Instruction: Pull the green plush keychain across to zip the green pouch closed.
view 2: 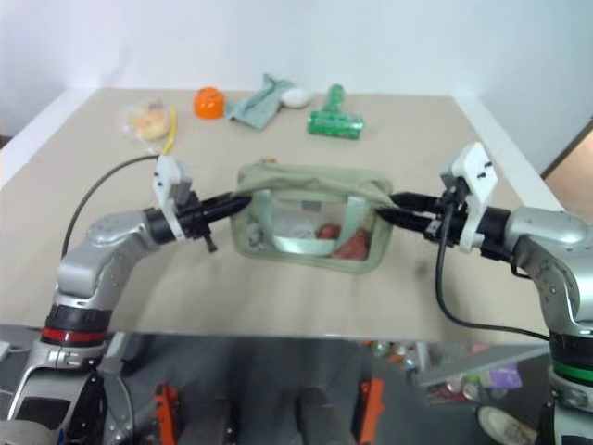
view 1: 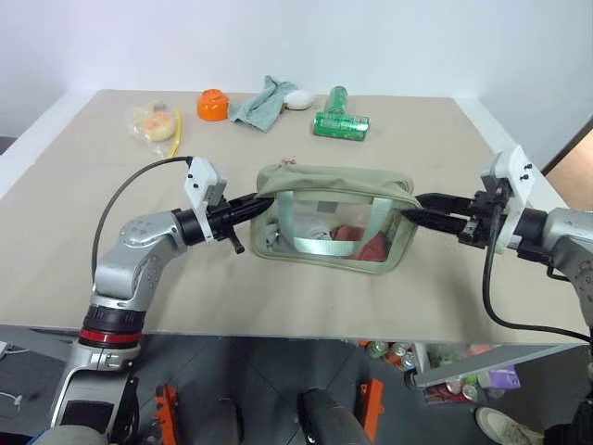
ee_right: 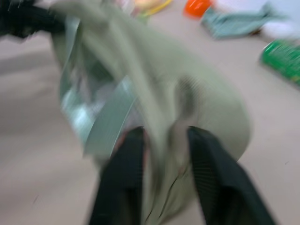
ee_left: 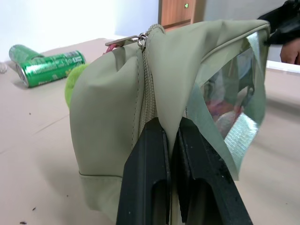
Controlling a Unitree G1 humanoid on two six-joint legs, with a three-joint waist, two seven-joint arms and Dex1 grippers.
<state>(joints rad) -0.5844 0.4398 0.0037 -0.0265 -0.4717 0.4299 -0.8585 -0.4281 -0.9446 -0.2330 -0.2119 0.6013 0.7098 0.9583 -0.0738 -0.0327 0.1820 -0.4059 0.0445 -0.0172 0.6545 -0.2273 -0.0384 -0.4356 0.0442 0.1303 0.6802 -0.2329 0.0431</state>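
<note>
The green pouch [view 1: 334, 181] stands in the middle of the table, its clear front panel facing me and its ends stretched between my two grippers. My left gripper [view 1: 264, 199] is shut on the fabric at the pouch's left end, just below the zipper [ee_left: 146, 89]. The green plush keychain [ee_left: 70, 86] peeks out behind that end, by the zipper pull [ee_left: 140, 38]. At the right end, my right gripper [view 1: 414, 209] has its fingers [ee_right: 126, 159] apart, with a fold of the pouch [ee_right: 206, 98] between them.
Along the far side lie two green drink cans [view 1: 341, 120], a teal rag [view 1: 259, 102], a white object [view 1: 298, 99], an orange piece [view 1: 213, 105] and a clear bag of yellow items [view 1: 153, 120]. The table's front edge [view 1: 278, 332] runs just below the pouch.
</note>
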